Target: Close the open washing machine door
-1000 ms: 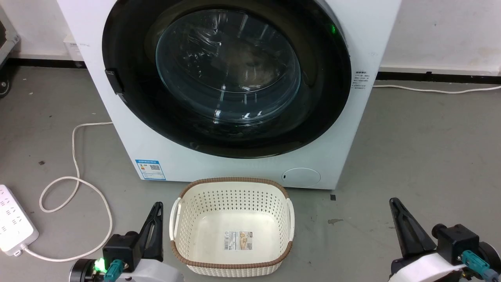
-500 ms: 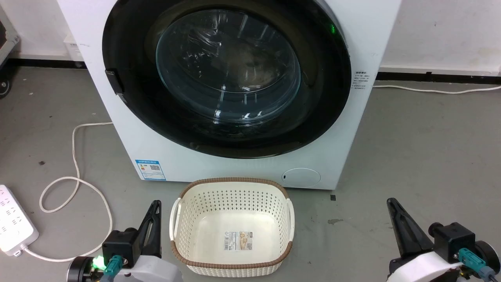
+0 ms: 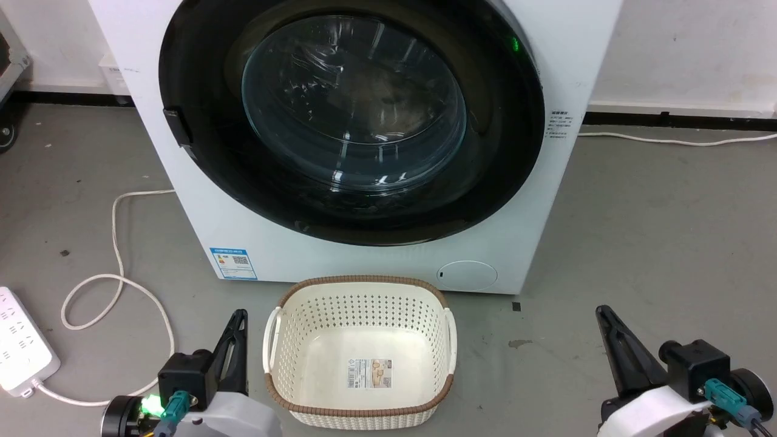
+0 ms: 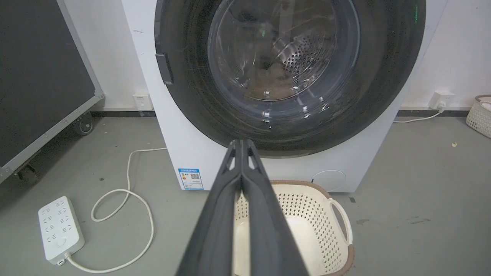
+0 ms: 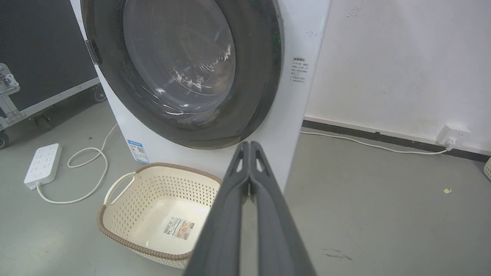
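Look hard at the washing machine door (image 3: 352,121) before doing anything more: big, round, black-rimmed, with a bulging clear glass middle, lying flat on the front of the white washing machine (image 3: 340,261), standing on the grey floor (image 3: 637,243) close to the white wall (image 3: 686,54). Seems shut, with no gap showing along the rim in the head view or in either wrist view. Judging from that, likely little left to do but make sure. Check the small dark latch (image 3: 176,126) at the door's left edge for a snug fit. If loose, give a slow, flat push on the black rim near that latch, never on the glass. Through the glass, a bit of steel drum with holes and something brownish inside, too blurry to name. Lower on the white front, a small blue sticker (image 3: 233,262) at the left and a round flap (image 3: 467,274) at the right. Just in front, on the floor, a cream basket (image 3: 361,280) with holes and a brown rim, empty but for a label on its bottom; reach round it, not through it. Off to the left, a white cable (image 3: 115,243) looping to a white power strip (image 3: 21,346) by the floor's left edge. Nearest of all, the left gripper (image 3: 241,314) just beside the basket and the right gripper (image 3: 601,311) well off to its right, both low and well apart from the door, fingers pinched together, holding nothing.
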Available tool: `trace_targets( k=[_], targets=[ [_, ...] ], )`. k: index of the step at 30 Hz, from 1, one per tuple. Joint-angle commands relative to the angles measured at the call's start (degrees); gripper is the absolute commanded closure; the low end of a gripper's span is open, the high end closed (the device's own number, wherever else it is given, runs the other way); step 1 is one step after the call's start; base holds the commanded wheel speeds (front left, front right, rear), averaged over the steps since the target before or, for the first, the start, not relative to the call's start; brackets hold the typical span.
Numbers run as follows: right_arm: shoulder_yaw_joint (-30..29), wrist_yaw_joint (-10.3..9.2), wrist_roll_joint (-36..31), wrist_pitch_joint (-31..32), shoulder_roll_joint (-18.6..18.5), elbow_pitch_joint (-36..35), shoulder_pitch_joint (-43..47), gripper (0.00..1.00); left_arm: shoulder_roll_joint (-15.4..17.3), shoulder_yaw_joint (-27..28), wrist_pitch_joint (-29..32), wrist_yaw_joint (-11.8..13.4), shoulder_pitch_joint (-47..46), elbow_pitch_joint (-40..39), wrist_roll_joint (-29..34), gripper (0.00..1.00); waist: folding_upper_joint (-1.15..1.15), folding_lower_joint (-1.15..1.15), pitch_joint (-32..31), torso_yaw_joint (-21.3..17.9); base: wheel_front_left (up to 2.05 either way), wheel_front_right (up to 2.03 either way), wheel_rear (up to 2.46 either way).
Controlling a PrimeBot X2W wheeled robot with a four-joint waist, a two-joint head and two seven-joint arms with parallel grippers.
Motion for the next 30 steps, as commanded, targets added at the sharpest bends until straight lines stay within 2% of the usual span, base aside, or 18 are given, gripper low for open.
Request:
trace_targets(
  k=[1, 30],
  targets=[
    [0.01, -0.03, -0.33, 0.24, 0.32, -0.44, -0.75, 1.0, 0.01, 0.19, 0.38, 0.35, -0.81, -0.28, 0.68, 1.0, 0.0, 0.0, -0.01, 0.0, 0.0, 0.0, 0.0],
    [0.12, -0.04, -2.03, 3.3, 0.87, -1.46, -1.1, 1.0, -0.02, 0.95, 3.42, 0.92, -1.39, -1.12, 2.07, 1.0, 0.0, 0.0, -0.09, 0.0, 0.0, 0.0, 0.0]
  ],
)
